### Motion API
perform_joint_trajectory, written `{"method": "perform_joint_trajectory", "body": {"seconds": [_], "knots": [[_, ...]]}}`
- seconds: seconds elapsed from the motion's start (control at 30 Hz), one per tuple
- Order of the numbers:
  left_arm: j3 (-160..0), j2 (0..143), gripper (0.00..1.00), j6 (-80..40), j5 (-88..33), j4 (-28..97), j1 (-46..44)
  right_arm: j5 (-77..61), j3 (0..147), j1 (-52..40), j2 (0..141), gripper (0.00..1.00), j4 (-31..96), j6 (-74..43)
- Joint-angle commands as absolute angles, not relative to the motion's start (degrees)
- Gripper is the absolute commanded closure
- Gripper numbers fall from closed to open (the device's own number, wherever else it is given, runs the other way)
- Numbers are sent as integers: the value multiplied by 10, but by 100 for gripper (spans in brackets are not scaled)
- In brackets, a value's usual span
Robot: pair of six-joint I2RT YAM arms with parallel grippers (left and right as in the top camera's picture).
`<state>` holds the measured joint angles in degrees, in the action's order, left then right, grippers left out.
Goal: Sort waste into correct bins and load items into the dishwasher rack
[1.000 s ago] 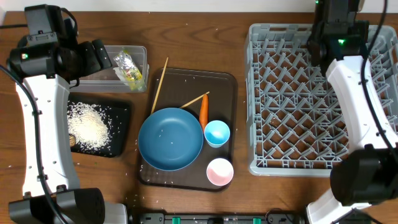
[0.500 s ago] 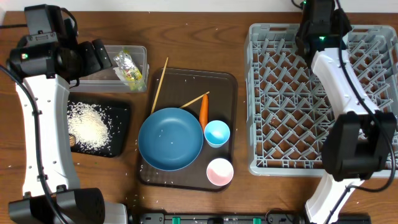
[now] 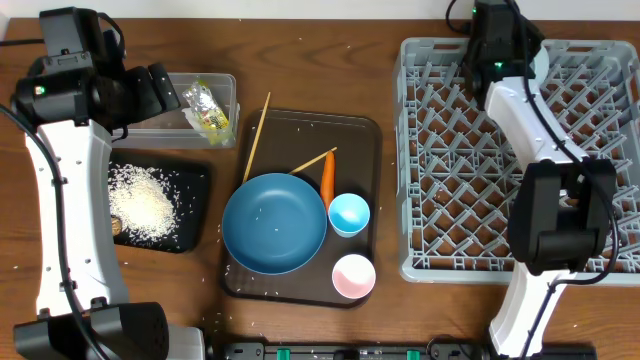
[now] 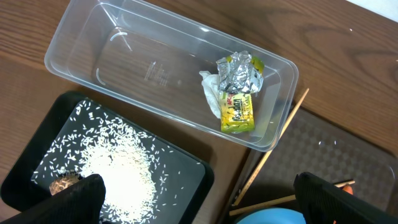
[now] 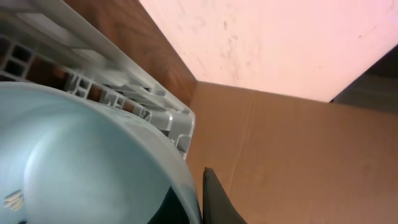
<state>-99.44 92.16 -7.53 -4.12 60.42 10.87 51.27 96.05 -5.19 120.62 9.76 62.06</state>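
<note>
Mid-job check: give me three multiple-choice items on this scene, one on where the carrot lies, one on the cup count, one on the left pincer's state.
1. Where does the orange carrot lie?
A) in the clear plastic tub
B) on the dark brown serving tray, beside the large dark blue round plate
C) in the grey plastic rack

2. How many small cups stand on that tray?
A) one
B) two
C) three

3. How is the left pincer?
A) shut on the wrapper
B) shut on a chopstick
C) open, holding nothing

Answers:
1 B: the carrot lies on the tray by the plate's upper right edge.
2 B: a small light blue cup and a small pink cup.
3 C: in the left wrist view its fingers stand wide apart with nothing gripped between them.
</note>
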Motion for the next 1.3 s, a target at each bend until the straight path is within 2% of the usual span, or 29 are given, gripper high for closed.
{"method": "perform_joint_trajectory", "body": {"seconds": [0.0, 1.27], "knots": [[-987, 926, 2, -78, -41, 606, 111, 523, 963, -69, 1212, 99, 97, 637], [-987, 926, 2, -78, -41, 606, 111, 534, 962, -64, 1214, 99, 129, 644]]}}
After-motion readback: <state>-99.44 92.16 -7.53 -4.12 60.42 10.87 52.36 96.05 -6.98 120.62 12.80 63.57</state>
